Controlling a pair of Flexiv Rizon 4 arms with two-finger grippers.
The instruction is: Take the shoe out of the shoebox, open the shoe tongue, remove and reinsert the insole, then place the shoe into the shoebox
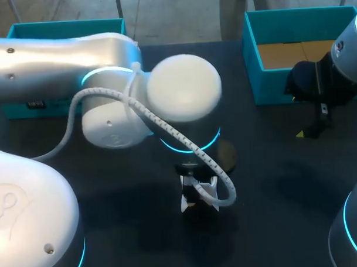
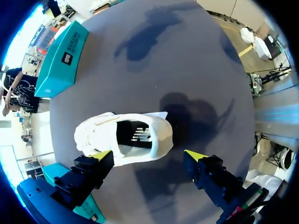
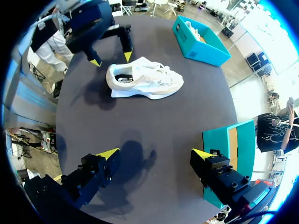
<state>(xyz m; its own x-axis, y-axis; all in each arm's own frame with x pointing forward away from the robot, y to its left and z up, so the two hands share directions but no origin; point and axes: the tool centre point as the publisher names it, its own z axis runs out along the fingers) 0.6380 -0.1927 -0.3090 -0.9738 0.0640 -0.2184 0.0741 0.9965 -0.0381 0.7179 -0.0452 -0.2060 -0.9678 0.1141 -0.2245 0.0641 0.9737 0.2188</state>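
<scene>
A white shoe stands upright on the dark table, its opening facing my left gripper. That gripper hangs open just above the heel, one yellow tip on either side, touching nothing. In the right wrist view the shoe lies far ahead, with the left gripper over its heel. My right gripper is open and empty, close to a teal shoebox with a bare brown floor. In the head view my left arm hides the shoe, and the right gripper hangs in front of the shoebox.
A second teal box with something white inside stands at the table's far left side, also seen as the teal box and at the back left. Bare dark tabletop lies between the shoe and my right gripper.
</scene>
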